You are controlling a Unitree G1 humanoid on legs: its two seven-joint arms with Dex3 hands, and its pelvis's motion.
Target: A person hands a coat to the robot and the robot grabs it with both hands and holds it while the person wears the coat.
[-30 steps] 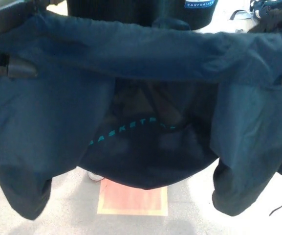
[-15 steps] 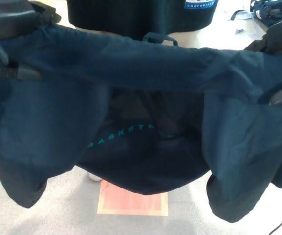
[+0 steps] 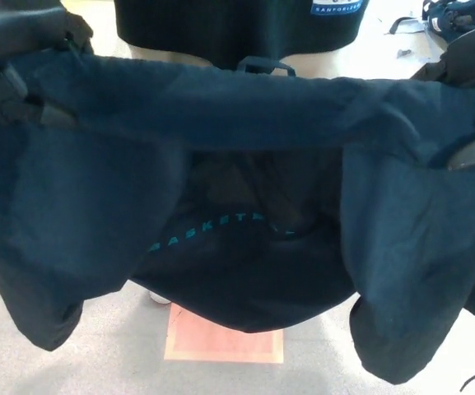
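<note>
A dark navy coat (image 3: 221, 107) hangs stretched across the head view, its inside facing me, with teal lettering (image 3: 208, 229) on the lining and a sleeve drooping at each side. My left hand (image 3: 15, 78) grips the coat's upper left edge. At the far right, my right hand (image 3: 472, 148) holds the upper right edge, mostly wrapped in cloth. A person in a dark top (image 3: 229, 29) stands just behind the coat; the coat's hanging loop (image 3: 263, 64) shows against them.
A reddish square mat (image 3: 225, 341) lies on the pale floor below the coat, with a white shoe (image 3: 160, 297) at its corner. A dark bag (image 3: 455, 12) sits at the back right.
The coat's top edge has dropped a little in the picture and both hands have shifted slightly downward. The hanging loop now shows more plainly.
</note>
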